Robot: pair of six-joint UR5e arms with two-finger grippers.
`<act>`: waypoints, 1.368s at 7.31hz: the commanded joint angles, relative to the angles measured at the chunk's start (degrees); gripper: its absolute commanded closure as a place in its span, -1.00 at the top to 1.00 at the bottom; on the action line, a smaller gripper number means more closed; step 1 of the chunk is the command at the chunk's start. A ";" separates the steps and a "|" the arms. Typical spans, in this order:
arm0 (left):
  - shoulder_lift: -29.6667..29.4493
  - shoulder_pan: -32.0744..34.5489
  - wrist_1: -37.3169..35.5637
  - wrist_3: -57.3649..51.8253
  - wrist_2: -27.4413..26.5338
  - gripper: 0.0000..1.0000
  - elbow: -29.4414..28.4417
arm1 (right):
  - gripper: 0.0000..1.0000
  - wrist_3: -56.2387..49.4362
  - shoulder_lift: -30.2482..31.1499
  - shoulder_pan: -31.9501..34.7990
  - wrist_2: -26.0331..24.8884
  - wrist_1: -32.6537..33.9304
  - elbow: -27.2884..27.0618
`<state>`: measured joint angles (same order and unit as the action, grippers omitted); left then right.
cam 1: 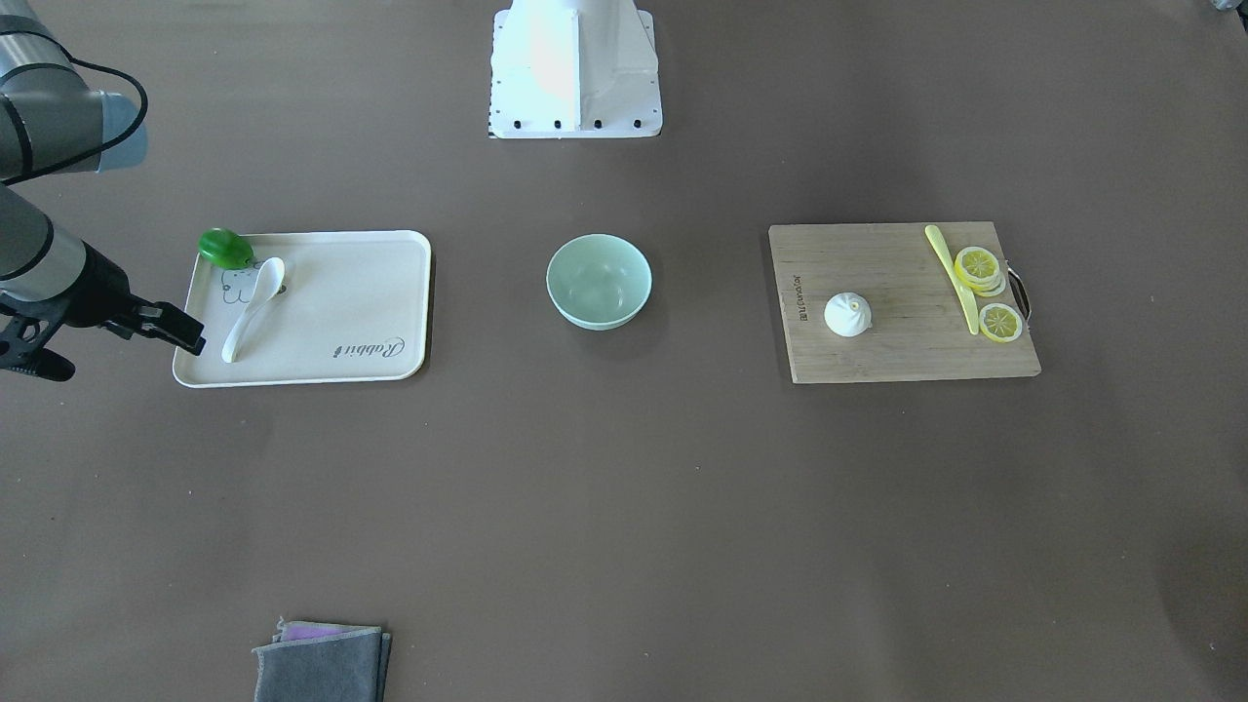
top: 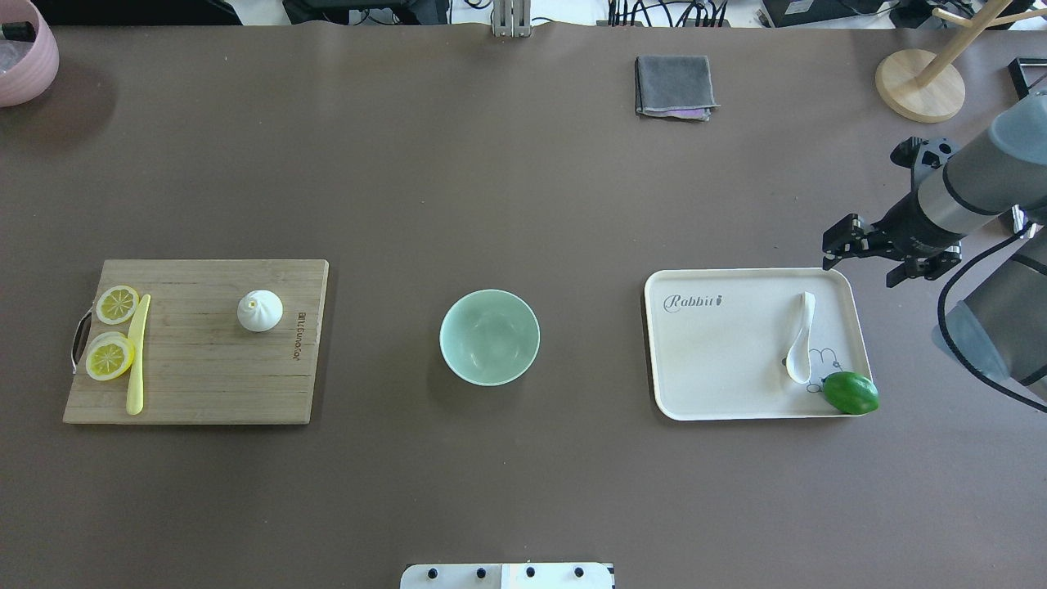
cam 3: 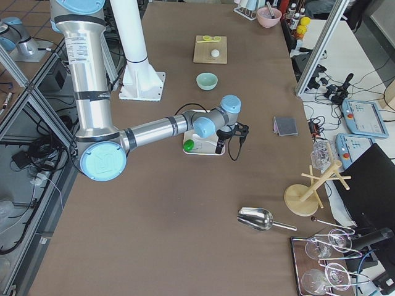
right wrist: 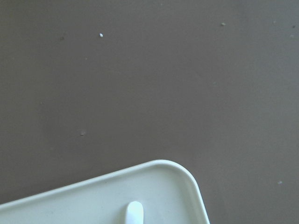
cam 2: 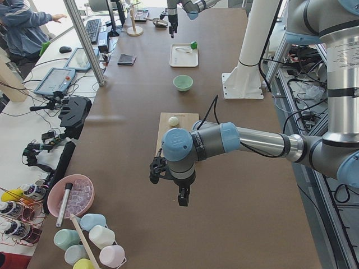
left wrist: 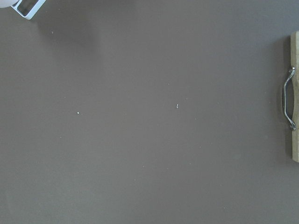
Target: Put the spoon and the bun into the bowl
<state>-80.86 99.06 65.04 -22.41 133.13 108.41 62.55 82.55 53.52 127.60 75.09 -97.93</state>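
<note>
The white spoon [top: 802, 339] lies on a cream tray [top: 720, 360] at the right, scoop towards the robot. The white bun [top: 260, 311] sits on a wooden cutting board [top: 204, 384] at the left. The mint-green bowl [top: 446, 339] stands empty between them. My right gripper [top: 857, 272] hangs open and empty above the tray's far right corner, beyond the spoon's handle tip [right wrist: 134, 212]. My left gripper [cam 2: 167, 190] shows only in the exterior left view, above bare table off the board's outer end. I cannot tell if it is open or shut.
A green fruit [top: 851, 393] rests on the tray's near right corner by the spoon's scoop. A pale-yellow knife [top: 137, 353] and lemon slices [top: 110, 357] lie on the board's left part. A grey cloth [top: 673, 86], a wooden stand [top: 920, 82] and a pink bowl [top: 24, 57] stand along the far edge.
</note>
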 commanded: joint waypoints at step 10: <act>-0.44 0.00 -0.09 0.09 0.02 0.94 0.40 | -0.24 4.25 -0.99 -6.85 -2.18 -0.03 1.95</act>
<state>-81.26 99.05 64.95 -22.39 133.15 108.80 66.75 81.10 46.76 125.41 75.09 -95.91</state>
